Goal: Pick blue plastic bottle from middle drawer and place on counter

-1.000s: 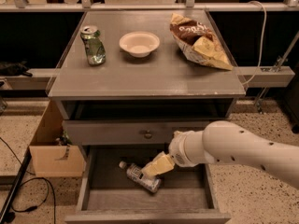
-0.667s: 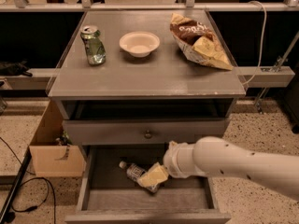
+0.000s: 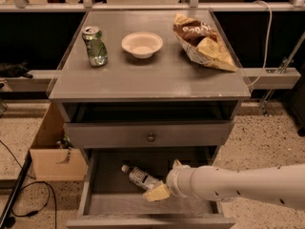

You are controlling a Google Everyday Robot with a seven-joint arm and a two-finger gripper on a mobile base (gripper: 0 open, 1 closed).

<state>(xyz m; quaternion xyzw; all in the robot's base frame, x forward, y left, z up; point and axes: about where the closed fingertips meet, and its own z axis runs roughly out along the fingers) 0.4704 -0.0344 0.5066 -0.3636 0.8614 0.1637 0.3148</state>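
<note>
Your gripper (image 3: 161, 180) sits near-right in the drawer (image 3: 112, 200), jaws spread wide about the bottle's (image 3: 139, 176) base, gripping nothing.

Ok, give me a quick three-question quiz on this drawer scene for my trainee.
1. True or false: the blue plastic bottle lies on its side in the middle drawer.
2. What stands on the counter left of the bowl? A: green can. B: chip bag. C: the bottle.
3. Where is the claw?

Key: 1 false. 2 A. 3 Inside the open middle drawer, open at the bottle's base end.
</note>
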